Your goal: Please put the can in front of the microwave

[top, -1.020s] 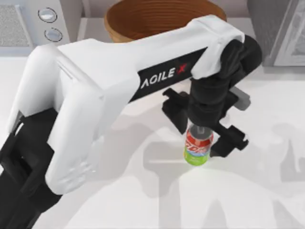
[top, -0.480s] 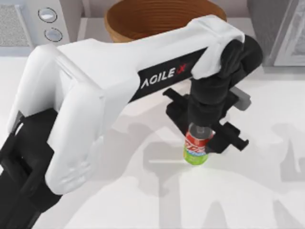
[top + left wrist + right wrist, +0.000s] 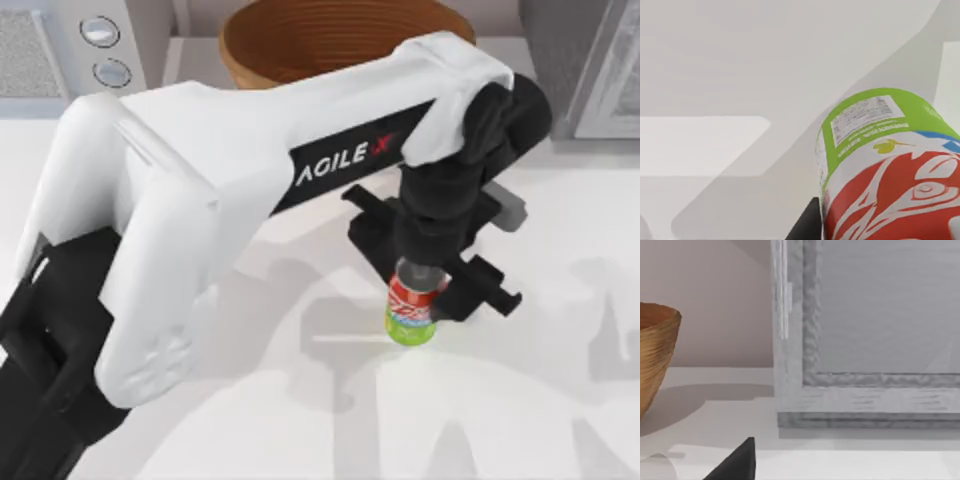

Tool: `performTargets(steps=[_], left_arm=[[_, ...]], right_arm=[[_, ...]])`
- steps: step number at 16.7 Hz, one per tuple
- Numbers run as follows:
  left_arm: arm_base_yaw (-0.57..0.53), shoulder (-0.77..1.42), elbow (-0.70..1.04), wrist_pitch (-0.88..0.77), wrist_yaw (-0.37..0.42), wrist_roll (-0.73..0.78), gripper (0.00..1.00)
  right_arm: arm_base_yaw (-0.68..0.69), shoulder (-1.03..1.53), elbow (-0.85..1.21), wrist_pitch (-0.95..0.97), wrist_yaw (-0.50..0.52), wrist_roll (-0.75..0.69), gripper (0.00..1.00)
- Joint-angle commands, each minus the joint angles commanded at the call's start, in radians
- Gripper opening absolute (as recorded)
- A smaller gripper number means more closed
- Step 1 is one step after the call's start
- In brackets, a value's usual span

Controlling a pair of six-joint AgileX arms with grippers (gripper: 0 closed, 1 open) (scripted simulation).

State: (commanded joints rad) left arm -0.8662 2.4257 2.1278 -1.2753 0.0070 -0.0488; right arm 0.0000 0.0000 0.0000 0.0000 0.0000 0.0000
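Observation:
The can (image 3: 412,312), red above a green base, stands upright on the white table right of centre. My left gripper (image 3: 424,288) comes down over it from above, its black fingers (image 3: 372,240) pressed against the can's sides, shut on it. In the left wrist view the can (image 3: 890,170) is very close, label and green base showing, with one black finger (image 3: 807,226) beside it. The microwave (image 3: 60,45), light grey with two round knobs, sits at the far left corner, well away from the can. A black fingertip (image 3: 737,462) of my right gripper shows in the right wrist view.
A brown woven bowl (image 3: 330,35) stands at the back centre, behind my left forearm. A darker grey appliance with a white-framed door (image 3: 590,60) occupies the back right, and its door (image 3: 865,340) is close in the right wrist view, beside the bowl (image 3: 655,350).
The left gripper's fingers have drawn inward from a wider spread to rest against the can. The can stayed in about the same spot on the table.

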Motion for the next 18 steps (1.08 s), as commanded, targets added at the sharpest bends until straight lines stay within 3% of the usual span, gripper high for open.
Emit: performTargets(steps=[7,13,18], left_arm=[[-0.001,0.006,0.159,-0.153,0.0,-0.001,0.0],[0.012,-0.003,0.157,-0.152,0.005,0.007,0.0],[0.211,-0.106,0.028,-0.11,0.013,0.021,0.0]], right_arm=[[0.0,0.0,0.0,0.0,0.0,0.0,1.0],[0.0,0.0,0.0,0.0,0.0,0.0,1.0],[0.0,0.0,0.0,0.0,0.0,0.0,1.0]])
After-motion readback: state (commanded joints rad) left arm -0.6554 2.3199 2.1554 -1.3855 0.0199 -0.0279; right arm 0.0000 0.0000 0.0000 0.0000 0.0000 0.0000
